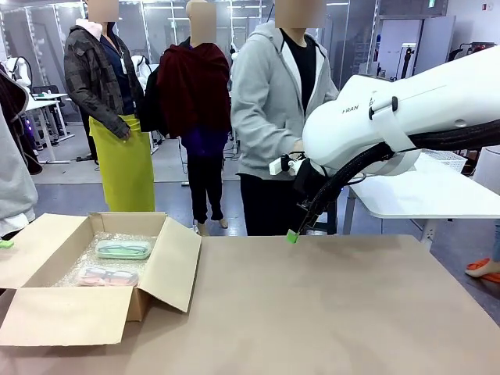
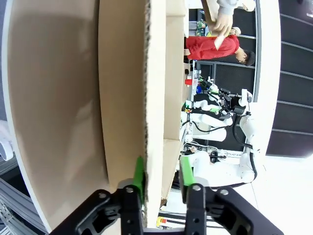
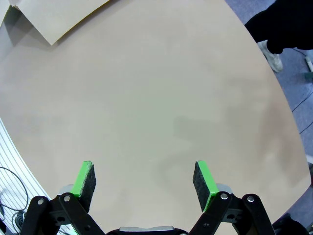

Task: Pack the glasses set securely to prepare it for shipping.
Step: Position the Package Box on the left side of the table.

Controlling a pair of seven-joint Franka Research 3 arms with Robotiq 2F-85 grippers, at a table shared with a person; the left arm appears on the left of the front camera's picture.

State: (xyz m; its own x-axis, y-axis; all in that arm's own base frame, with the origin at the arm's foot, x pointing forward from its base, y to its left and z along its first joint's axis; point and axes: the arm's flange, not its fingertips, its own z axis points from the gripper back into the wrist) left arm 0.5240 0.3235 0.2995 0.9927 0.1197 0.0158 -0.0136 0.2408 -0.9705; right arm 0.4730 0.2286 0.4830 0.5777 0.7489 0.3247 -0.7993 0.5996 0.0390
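While both cases already lie inside the cardboard box [image 1: 117, 308] at about 8 o'clock of the front view, packing looks mostly done and flap closing seems the step in hand. Mint-green case [image 1: 123, 249] sits toward the far end of the box, pink-tinted case [image 1: 107, 276] just nearer the camera, the two close but apart, both lying flat on bubble wrap [image 1: 78, 269] that lines the bottom. All four flaps are open; the right-hand flap [image 1: 170, 266] slants outward over the table [image 1: 328, 312].

Left gripper [image 2: 162, 176] straddles the edge of a cardboard flap [image 2: 155, 88]: one green pad lies against the board's face, the other stands off from it with a visible gap, so the jaws look parted and not clamping. Whether any contact is left, can't tell for sure.

Right gripper [image 3: 144, 181] is spread wide and holds nothing, hanging over bare table with only a flap corner at 11 o'clock in its wrist view. In the front view its green fingertip [image 1: 291, 235] hangs above the table's far edge a little right of and below the centre, well apart from the box.

Next move, as a guess: fold the flaps inward over the cases, one arm pressing a flap down while the other brings the opposite flap over. Bubble wrap is not folded over the cases yet, so covering them first may be needed.

A person [image 1: 277, 117] stands beyond the table's far side.
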